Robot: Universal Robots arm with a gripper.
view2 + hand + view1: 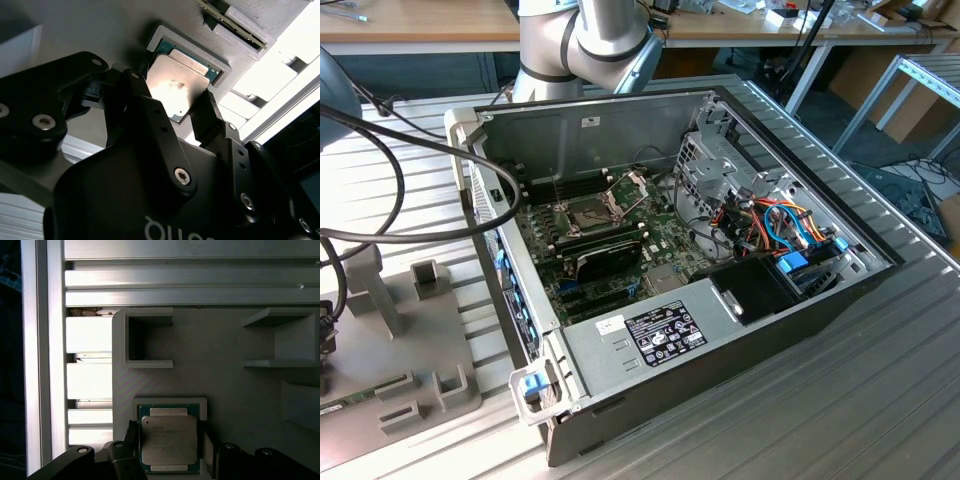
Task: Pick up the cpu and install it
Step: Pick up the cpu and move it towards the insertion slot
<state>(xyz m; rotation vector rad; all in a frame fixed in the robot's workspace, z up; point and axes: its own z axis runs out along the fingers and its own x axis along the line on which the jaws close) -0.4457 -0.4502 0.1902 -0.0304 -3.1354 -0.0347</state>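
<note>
The cpu (168,445) (175,100), a flat square chip with a pale metal top, lies in a shallow square recess of a grey holder block (225,385). In both wrist views my gripper (169,427) (174,86) sits over it. One black finger rests against each of two opposite edges, so it is shut on the chip, which still lies in the recess. In the exterior view the dark socket (588,211) on the green motherboard (665,240) stands uncovered, its metal frame (634,184) hinged up.
The open computer case (650,110) lies on a ribbed metal table (880,400), with the arm's base (588,40) behind it. The grey holder block (410,340) is at the exterior view's left, crossed by thick black cables (390,140). Aluminium rails (190,280) border the holder.
</note>
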